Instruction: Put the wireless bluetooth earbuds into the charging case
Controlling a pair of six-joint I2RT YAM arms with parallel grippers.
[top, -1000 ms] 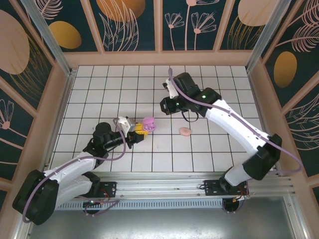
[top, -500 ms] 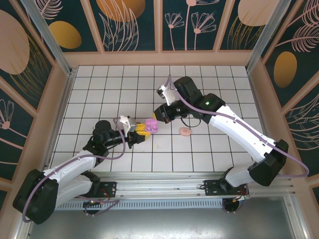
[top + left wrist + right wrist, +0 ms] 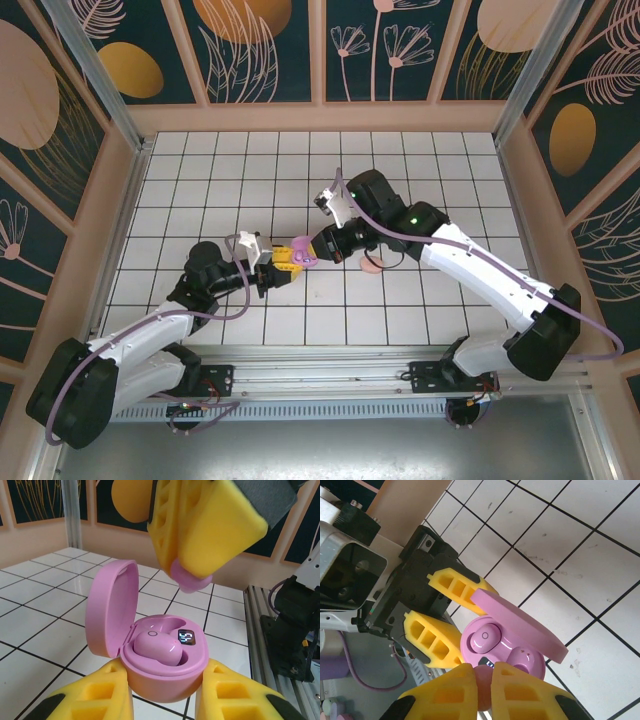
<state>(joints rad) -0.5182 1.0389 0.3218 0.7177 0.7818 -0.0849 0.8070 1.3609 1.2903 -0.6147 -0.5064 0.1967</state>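
Observation:
My left gripper (image 3: 167, 692) is shut on the purple charging case (image 3: 165, 680), its yellow fingers (image 3: 100, 700) pressing the case's sides. The lid (image 3: 107, 610) stands open, and one purple earbud (image 3: 157, 647) sits in a socket beside a lit display. My right gripper (image 3: 484, 672) is shut on a second purple earbud (image 3: 482, 690) and hovers just above the open case (image 3: 515, 650), by the empty socket (image 3: 522, 657). In the top view the two grippers meet at the case (image 3: 300, 248) in the middle of the tiled floor.
A pale pink oval case (image 3: 372, 265) lies shut on the tiles just right of the right gripper (image 3: 322, 243). Wooden walls ring the white tiled floor (image 3: 200, 180), and a metal rail (image 3: 330, 385) runs along its near edge.
The right gripper has swung from the far middle of the floor down and left, and now hangs over the case. The left gripper and case have hardly moved.

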